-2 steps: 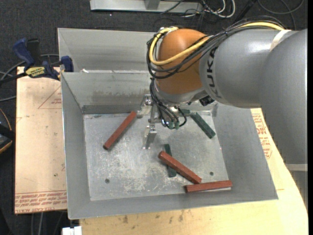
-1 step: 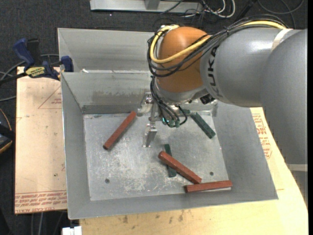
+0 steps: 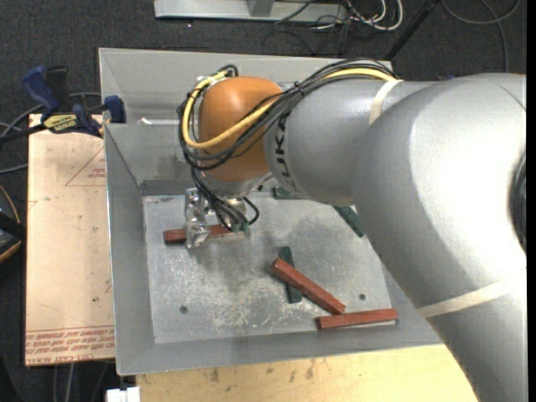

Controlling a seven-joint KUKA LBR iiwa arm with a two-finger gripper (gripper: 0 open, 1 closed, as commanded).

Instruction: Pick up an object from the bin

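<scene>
Grey bin floor (image 3: 234, 301) carries a red-brown stick (image 3: 174, 236) lying left-to-right directly under the fingers (image 3: 197, 234); open or clamped, I cannot tell.

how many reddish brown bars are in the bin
3. Left bar at the gripper, diagonal bar mid-floor, front bar near the right corner. The arm may hide others.

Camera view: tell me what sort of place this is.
Probably a robotics lab or test cell: a KUKA arm reaches into a grey metal bin of loose reddish-brown sticks, its gripper low over the leftmost stick, and cables trail across the dark floor behind.
</scene>
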